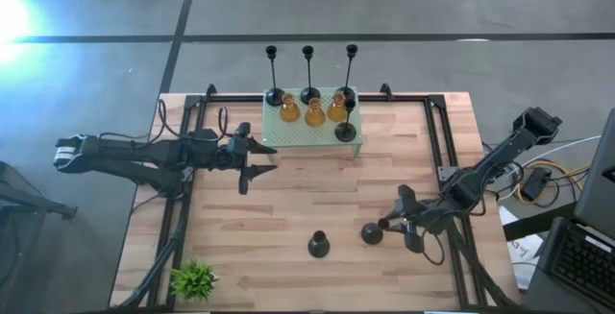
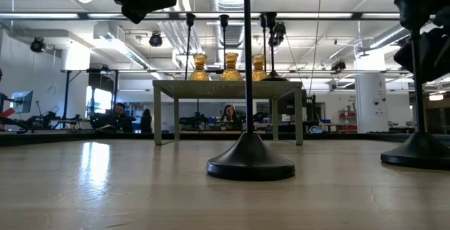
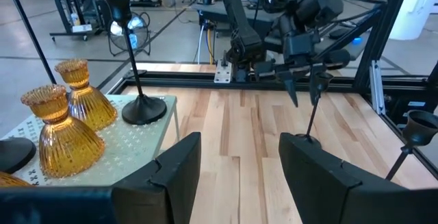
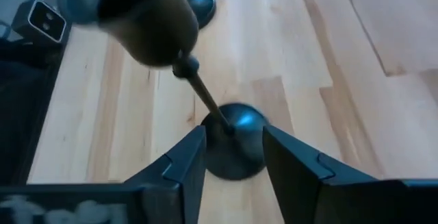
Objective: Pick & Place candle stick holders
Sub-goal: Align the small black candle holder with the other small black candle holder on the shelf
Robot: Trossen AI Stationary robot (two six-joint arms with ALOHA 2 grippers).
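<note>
A robotics laboratory in a large industrial hall. Centre of the high view: a wooden table point(image 1: 317, 208) framed by black metal rails point(image 1: 437, 141) stands on a bare grey concrete floor point(image 1: 404, 7). Upper part of the low view: exposed ceiling ducts point(image 2: 176, 29) and strip lights point(image 2: 91, 15). Middle left: seated people point(image 2: 116, 117) at workbenches. Right edge of the high view: loose cables point(image 1: 538, 181) and a keyboard point(image 1: 581, 261).

Low view chops the top off the nearest tall black holder point(image 2: 247, 82). In the right wrist view its cup is just a dark blur point(image 4: 147, 18), and in the low view people in back are too tiny.
</note>
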